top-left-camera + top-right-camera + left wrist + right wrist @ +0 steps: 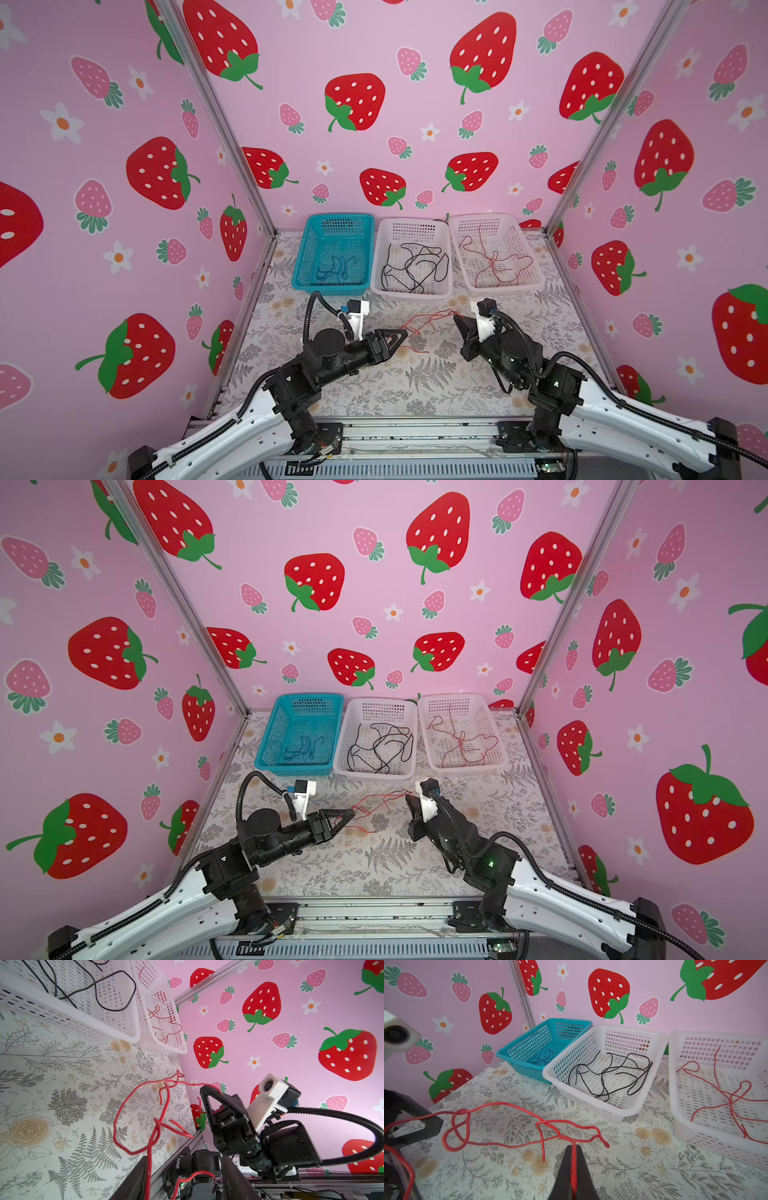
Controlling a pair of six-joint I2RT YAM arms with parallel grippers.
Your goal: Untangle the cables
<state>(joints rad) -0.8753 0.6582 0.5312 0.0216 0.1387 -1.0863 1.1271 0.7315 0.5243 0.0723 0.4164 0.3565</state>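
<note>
A tangle of red cables (432,318) (380,800) is strung well above the floral table between my two grippers, with a loose knot (462,1118) near the left one. My right gripper (457,319) (573,1147) is shut on one red strand. My left gripper (402,332) (184,1159) is rolled on its side at the other end of the tangle. Its jaws stand apart, and a red strand (148,1167) runs along one finger without being pinched. More cables lie sorted in baskets at the back: blue (336,266), black (415,266) and red (494,262).
Three baskets stand in a row against the back wall: a blue basket (338,215), a white middle basket (411,296) and a white right basket (536,266). Pink strawberry walls and metal posts close the table on three sides. A metal rail (415,432) runs along the front.
</note>
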